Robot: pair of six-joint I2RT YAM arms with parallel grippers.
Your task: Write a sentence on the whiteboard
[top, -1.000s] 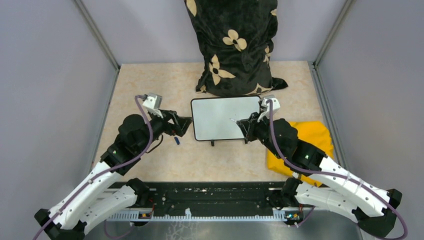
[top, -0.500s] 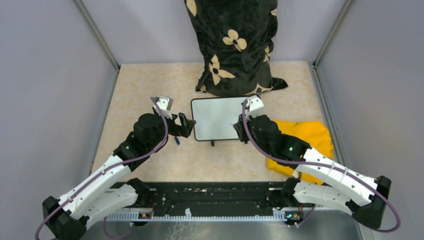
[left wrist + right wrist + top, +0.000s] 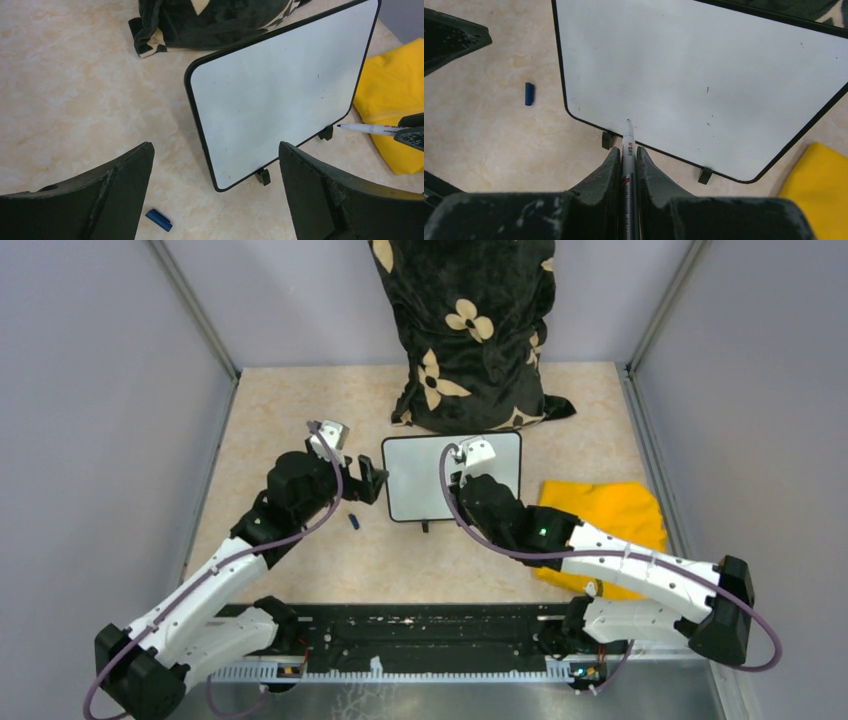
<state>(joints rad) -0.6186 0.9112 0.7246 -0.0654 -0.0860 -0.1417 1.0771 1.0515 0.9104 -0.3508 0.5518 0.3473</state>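
Note:
The whiteboard [image 3: 415, 480] stands tilted on two small black feet at mid-table, its face [image 3: 280, 95] blank except for a few tiny specks; no sentence shows on it. My right gripper [image 3: 626, 152] is shut on a white marker [image 3: 629, 145] whose tip points at the board's lower left part [image 3: 589, 90]. In the left wrist view the marker [image 3: 372, 129] hangs just in front of the board, apart from it. From above, the right gripper [image 3: 458, 480] overlaps the board's middle. My left gripper [image 3: 372, 483] stands open beside the board's left edge, holding nothing [image 3: 215, 146].
A blue marker cap [image 3: 353, 521] lies on the table left of the board, below the left gripper. A yellow cloth [image 3: 610, 515] lies to the right. A black floral cushion [image 3: 470, 330] stands right behind the board. Grey walls enclose the table.
My right arm has moved down and slightly left at the board's front with the marker. My left gripper has moved down beside the board's left edge, its jaws a little wider.

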